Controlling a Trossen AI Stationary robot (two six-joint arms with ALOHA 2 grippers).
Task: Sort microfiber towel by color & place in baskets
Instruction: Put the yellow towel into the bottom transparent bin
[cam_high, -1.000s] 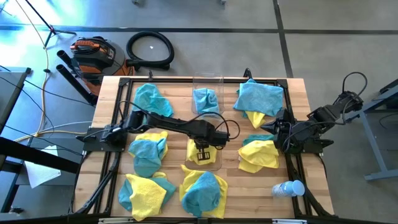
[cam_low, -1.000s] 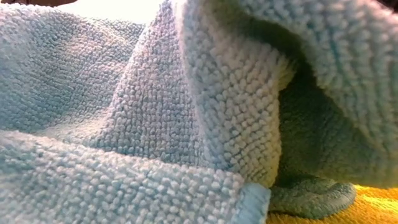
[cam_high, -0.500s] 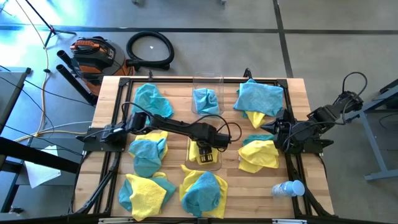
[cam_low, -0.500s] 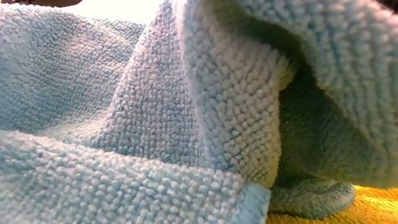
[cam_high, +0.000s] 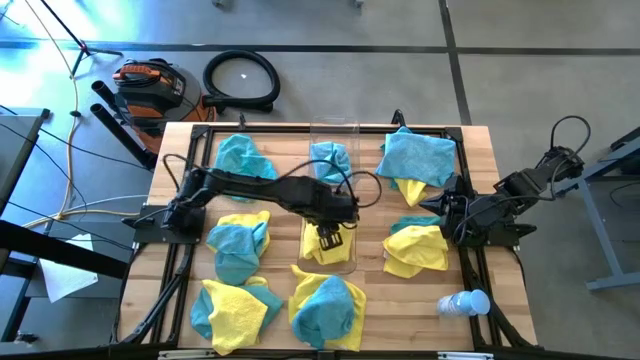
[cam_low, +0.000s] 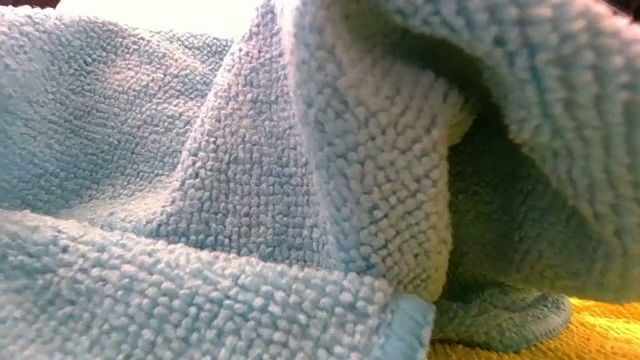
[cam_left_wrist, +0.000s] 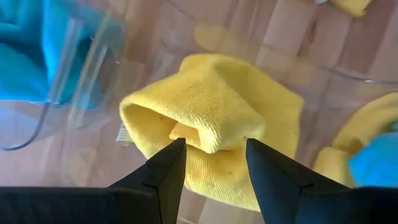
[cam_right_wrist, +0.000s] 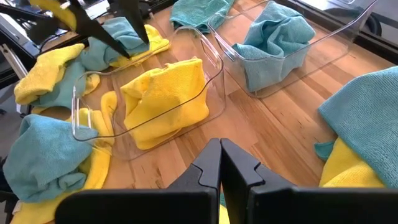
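Low view: lens fully blocked by a teal towel w/ a strip of yellow cloth at the corner; table, arms and baskets not visible from there.

L gripper over the near basket, fingers spread apart, nothing between them; L wrist view shows the yellow towel lying loose on the basket floor just past the tips. High view: arm covers part of that towel. R gripper parked at the table's right side, fingers pressed together, holding nothing.

Far basket at table centre-back, holds one teal towel; its far wall hard to make out, clear plastic. Baskets sit end to end, small gap between.

Room: bare wood only in narrow lanes between piles and along the black frame rails. White bottle lies at the front-right near the edge.

Count, high view: 2 baskets, 1 towel each. Loose piles on table: 6, mostly teal and yellow mixed; exact no. of towels per pile can't tell, overlapped.
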